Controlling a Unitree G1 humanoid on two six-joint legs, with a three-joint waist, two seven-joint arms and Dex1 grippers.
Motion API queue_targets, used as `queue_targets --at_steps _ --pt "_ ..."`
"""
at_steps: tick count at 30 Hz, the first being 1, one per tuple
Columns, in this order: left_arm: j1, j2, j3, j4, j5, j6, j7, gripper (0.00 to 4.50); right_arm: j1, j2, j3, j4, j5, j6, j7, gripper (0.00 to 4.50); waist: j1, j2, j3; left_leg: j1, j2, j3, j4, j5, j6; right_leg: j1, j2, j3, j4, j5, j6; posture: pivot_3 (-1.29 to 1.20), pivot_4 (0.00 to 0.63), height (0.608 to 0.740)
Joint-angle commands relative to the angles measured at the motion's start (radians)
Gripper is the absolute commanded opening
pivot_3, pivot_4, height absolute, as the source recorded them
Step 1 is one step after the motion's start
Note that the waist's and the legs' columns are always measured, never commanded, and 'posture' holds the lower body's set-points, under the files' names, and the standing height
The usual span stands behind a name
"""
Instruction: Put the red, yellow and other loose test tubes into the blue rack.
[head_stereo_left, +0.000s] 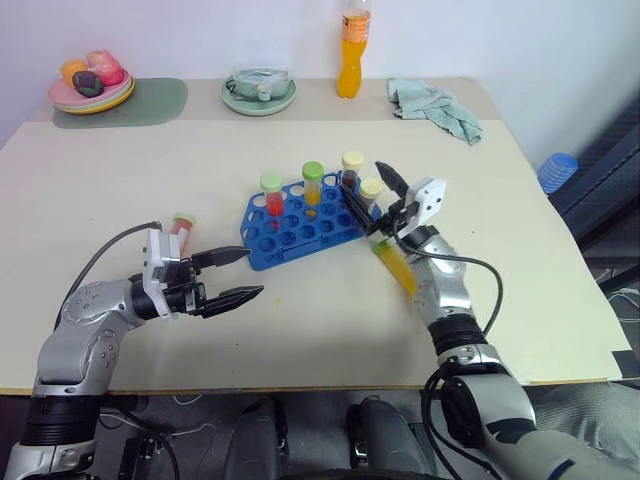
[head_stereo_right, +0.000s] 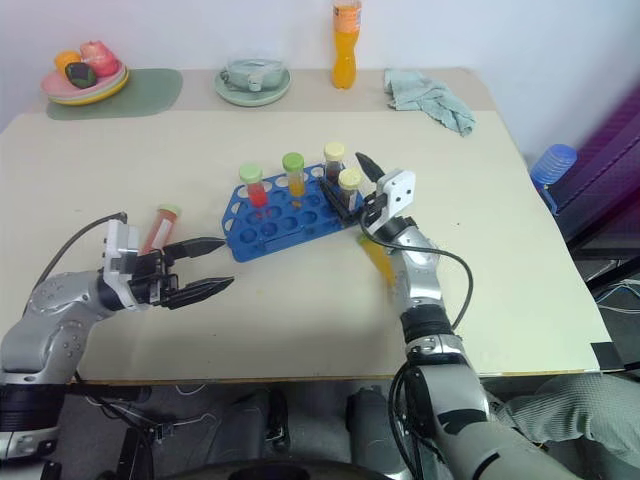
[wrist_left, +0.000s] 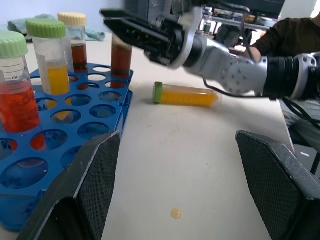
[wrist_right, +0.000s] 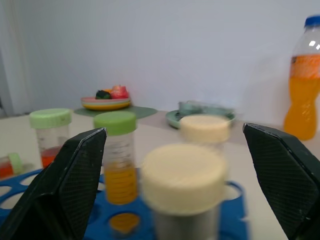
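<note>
1. The blue rack (head_stereo_left: 300, 222) sits mid-table, slightly angled, with four tubes standing in it: a red tube with a pale green cap (head_stereo_left: 272, 198) at the left, a yellow one with a green cap (head_stereo_left: 313, 186) beside it, and two dark brown tubes with cream caps (head_stereo_left: 352, 170) (head_stereo_left: 371, 194) at the right end.
2. The right gripper (head_stereo_left: 385, 205) is at the rack's right end, its two black fingers spread wide with nothing between them; the nearer brown tube stands upright in its hole just in front of the jaws.
3. Two tubes are loose! A yellow tube (head_stereo_left: 396, 266) lies flat on the table just right of and nearer than the rack, partly under the right forearm, and a red tube (head_stereo_left: 181, 229) lies to the rack's left, just beyond the left wrist.
4. The left gripper (head_stereo_left: 232, 275) hovers near the rack's left end, pointing right, jaws well apart and empty.
5. Handling, as I judge it: these are light, rigid plastic tubes with smooth round walls, so a lying one could roll or slip away from a pinch (caps look sealed, though a small drop on the table in the left wrist view hints at a leak).
6. The best hold looks like mid-barrel just below the cap, fingers across the tube, then tipping it upright before lowering into an open hole.
</note>
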Motion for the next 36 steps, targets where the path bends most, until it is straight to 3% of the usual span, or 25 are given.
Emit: queue_targets --at_steps 1,5,14,20,23,30,36 --pt "-0.01 -0.005 0.015 -0.013 -0.009 -0.022 0.002 3.77 0.021 -0.057 0.02 -0.156 -0.018 0.094 -0.014 4.46 0.0 0.0 0.0 0.0 0.0 0.0 0.0 0.0 0.0 0.0 0.0 0.0 0.0 0.0 0.0 0.0 0.15 0.74" --pt "-0.011 -0.01 0.012 -0.014 -0.007 -0.021 0.003 3.77 0.076 -0.144 0.05 -0.336 -0.019 0.246 0.005 4.46 0.002 0.0 0.0 0.0 0.0 -0.001 0.0 0.0 0.0 0.0 0.0 0.0 0.0 0.0 0.0 0.0 0.15 0.74" --pt "-0.027 -0.015 0.003 0.003 -0.001 -0.021 -0.008 3.77 0.162 -0.373 0.083 -0.754 -0.063 0.861 -0.095 4.46 0.003 0.0 0.0 0.0 0.0 -0.002 0.0 0.0 0.0 0.0 0.0 0.0 0.0 0.0 0.0 0.0 0.15 0.74" --pt "-0.043 -0.016 -0.003 0.029 0.004 -0.03 -0.025 3.77 0.075 -0.508 0.095 -0.818 0.028 1.318 -0.056 4.46 0.002 0.0 0.0 0.0 0.0 -0.002 0.0 -0.001 0.001 0.0 0.0 0.0 -0.001 0.0 0.0 0.0 0.15 0.74" --pt "-0.045 -0.018 -0.005 0.037 0.006 -0.036 -0.03 3.77 0.028 -0.521 0.097 -0.793 0.047 1.48 -0.082 4.46 0.003 0.0 0.0 0.0 0.0 -0.002 0.0 -0.002 0.003 0.0 0.0 0.0 -0.001 0.0 0.0 0.0 0.15 0.74" --pt "-0.037 -0.018 -0.006 0.038 0.008 -0.044 -0.037 3.77 -0.005 -0.544 0.144 -0.788 0.057 1.647 -0.092 4.46 0.006 0.0 0.0 -0.001 -0.001 -0.001 0.0 -0.002 0.003 -0.001 -0.001 0.0 -0.001 0.0 0.0 0.0 0.15 0.74" --pt "-0.031 -0.01 -0.009 0.037 0.008 -0.04 -0.049 3.77 0.001 -0.55 0.18 -0.796 0.061 1.683 -0.094 4.46 0.005 0.0 0.0 -0.001 -0.001 -0.001 0.0 -0.002 0.003 -0.001 0.0 0.0 -0.001 0.0 0.0 0.0 0.15 0.74"
